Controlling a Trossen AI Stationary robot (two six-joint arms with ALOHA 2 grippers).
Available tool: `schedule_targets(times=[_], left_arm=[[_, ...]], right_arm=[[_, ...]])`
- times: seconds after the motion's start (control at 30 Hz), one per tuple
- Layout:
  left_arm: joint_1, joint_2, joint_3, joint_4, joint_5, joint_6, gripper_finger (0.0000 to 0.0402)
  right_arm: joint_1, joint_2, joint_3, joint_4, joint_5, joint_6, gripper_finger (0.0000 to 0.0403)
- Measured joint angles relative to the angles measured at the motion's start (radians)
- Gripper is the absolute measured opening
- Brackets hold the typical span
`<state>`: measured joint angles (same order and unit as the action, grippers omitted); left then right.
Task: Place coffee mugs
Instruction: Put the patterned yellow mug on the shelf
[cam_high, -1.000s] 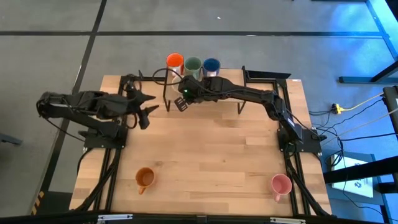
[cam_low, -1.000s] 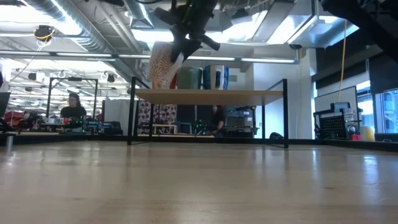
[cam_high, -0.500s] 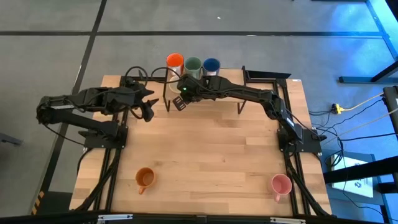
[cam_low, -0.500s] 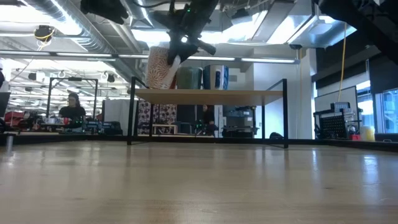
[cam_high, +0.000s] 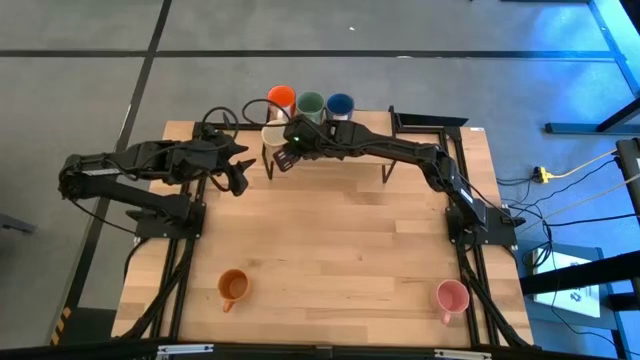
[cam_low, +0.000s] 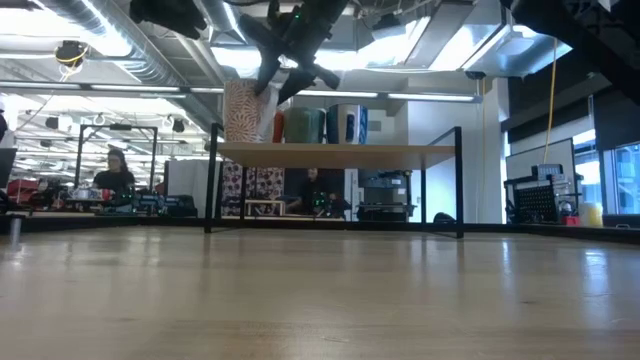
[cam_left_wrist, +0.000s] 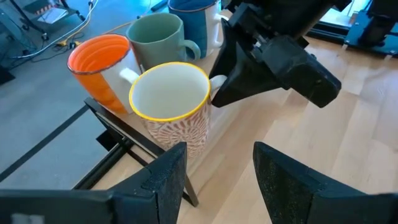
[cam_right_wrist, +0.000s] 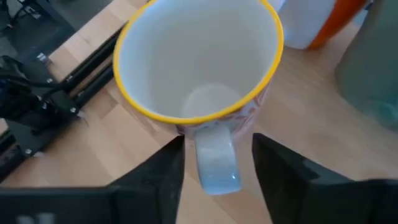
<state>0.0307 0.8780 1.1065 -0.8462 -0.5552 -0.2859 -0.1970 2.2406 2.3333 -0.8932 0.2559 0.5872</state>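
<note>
Straddling the cream-white mug's (cam_right_wrist: 198, 68) handle, the right gripper (cam_right_wrist: 211, 163) jaws stood apart, the mug upright on the shelf (cam_left_wrist: 273, 127) beside the red-orange mug (cam_left_wrist: 102, 65); the left gripper (cam_left_wrist: 217, 177) waited near, jaws apart.

Right gripper (cam_high: 285, 158) spread open; left gripper (cam_high: 240, 170) open alongside

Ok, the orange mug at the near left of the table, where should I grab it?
Take the orange mug by its rim wall, probably coming straight down with the left gripper: it stands upright, mouth up, handle toward the near edge, so pinch the far side.
</note>
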Motion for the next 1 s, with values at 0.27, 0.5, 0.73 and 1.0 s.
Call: schedule_targets(times=[0.27,0.5,0.73,1.0], left_arm=[[0.000,0.000,0.000,-0.068,0.000,0.001,0.0180],[0.000,0.014,-0.012,-0.058,0.089,0.008,0.0180],[0.039,0.012,-0.167,0.068,0.125,0.009,0.0180],[0.174,0.012,-0.285,0.286,0.128,0.061,0.0180]], right_arm=[[0.001,-0.036,-0.002,0.006,0.018,-0.069,0.0204],[0.031,-0.083,-0.001,-0.104,0.012,-0.146,0.0204],[0.034,-0.088,-0.026,-0.201,0.277,-0.154,0.0204],[0.005,-0.081,-0.123,-0.044,0.196,-0.195,0.0204]])
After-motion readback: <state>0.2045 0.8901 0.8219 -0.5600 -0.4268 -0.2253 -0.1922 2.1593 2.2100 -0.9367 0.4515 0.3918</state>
